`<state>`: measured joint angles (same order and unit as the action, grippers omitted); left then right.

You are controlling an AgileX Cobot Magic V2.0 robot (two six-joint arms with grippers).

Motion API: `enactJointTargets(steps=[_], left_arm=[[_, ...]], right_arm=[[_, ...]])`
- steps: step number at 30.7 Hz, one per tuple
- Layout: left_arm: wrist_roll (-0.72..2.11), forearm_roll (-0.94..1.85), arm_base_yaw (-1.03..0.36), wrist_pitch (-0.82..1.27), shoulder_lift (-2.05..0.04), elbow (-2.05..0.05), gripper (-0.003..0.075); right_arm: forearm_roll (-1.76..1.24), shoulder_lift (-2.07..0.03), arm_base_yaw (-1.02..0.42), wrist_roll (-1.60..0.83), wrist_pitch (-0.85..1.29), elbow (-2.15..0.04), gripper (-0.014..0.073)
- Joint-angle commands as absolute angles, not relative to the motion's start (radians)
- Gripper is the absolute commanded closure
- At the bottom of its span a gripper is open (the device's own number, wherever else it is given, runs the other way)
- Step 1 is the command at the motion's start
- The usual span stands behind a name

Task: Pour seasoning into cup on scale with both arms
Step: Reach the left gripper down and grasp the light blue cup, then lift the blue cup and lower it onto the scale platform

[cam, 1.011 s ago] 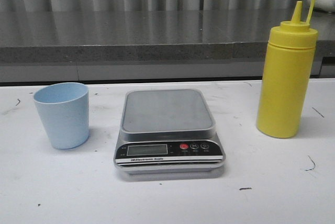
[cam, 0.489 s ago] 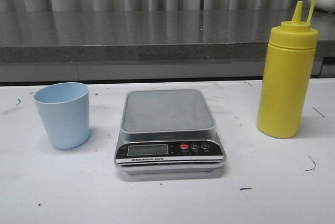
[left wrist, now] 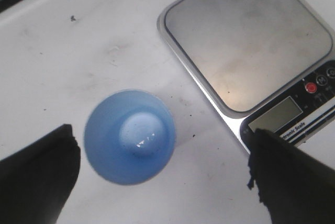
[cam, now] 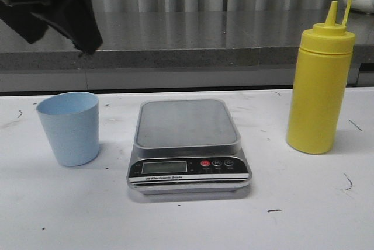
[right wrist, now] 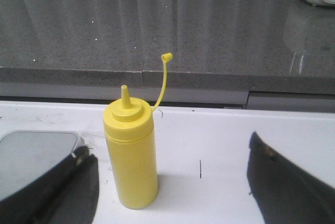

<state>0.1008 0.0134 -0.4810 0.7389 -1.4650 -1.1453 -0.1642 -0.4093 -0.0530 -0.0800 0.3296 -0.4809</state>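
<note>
Worktop: white table with dark scuffs; a grey stone counter runs along its far edge, pale curtains behind.
Scale: silver-grey scale at the middle of the worktop, platform bare, black panel and display toward the near edge.
Cup: pale blue cup stands upright toward the left edge, beside the scale but apart from it; the inside looks empty from above.
Seasoning: yellow seasoning bottle stands upright toward the right edge, apart from the scale, its cap strap sticking up off the nozzle.
Left gripper: left gripper hangs above the cup, fingers spread wide, touching nothing.
Right gripper: right gripper faces the bottle, fingers spread well back from it, no contact.
</note>
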Motion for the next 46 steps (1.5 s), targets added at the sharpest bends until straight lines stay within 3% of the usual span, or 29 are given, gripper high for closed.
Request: enactJointTargets(steps=[1, 12, 21, 35, 46], left_arm=[[0.099, 0.011, -0.494, 0.763, -1.527, -1.229, 0.012], [0.099, 0.011, -0.494, 0.783, -1.748, -1.278, 0.0351], [0.099, 0.009, -0.494, 0.745, -1.772, -1.278, 0.0738], [0.099, 0.028, -0.526, 1.069, -1.772, -1.578, 0.074], [0.099, 0.071, -0.68, 1.058, -1.901, -1.797, 0.074]], right_arm=[[-0.165, -0.422, -0.047, -0.089, 0.252, -0.517, -0.0005], [-0.165, -0.422, -0.047, -0.089, 0.253, -0.517, -0.0005], [-0.165, -0.422, -0.047, -0.089, 0.253, -0.517, -0.0005], [-0.165, -0.422, -0.047, -0.089, 0.253, -0.517, -0.0005], [-0.165, -0.422, -0.047, -0.089, 0.253, -0.517, -0.0005]])
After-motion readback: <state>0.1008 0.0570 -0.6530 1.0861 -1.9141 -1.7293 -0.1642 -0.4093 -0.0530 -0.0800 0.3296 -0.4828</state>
